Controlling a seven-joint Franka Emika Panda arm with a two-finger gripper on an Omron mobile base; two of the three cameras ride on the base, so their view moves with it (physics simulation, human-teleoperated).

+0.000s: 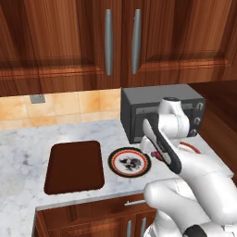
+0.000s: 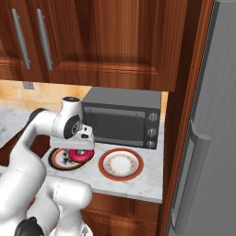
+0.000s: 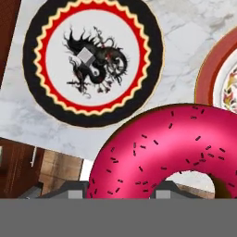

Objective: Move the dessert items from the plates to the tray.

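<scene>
Glossy pink donut [image 3: 171, 152] (dark sprinkles) sits in the pincer [image 3: 115, 192].

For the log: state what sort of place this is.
A home kitchen, rendered in simulation: wooden wall cabinets above a marble counter, a grey toaster oven against the wall, and a steel fridge beside it.

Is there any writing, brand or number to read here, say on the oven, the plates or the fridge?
None can be read.
Oven: knobs only, any marks too small to read.
Black-rimmed plate: dark dragon-like figure, no letters.
Orange-rimmed plate: pattern only.
Donut held in the pincer: sprinkles only.
</scene>
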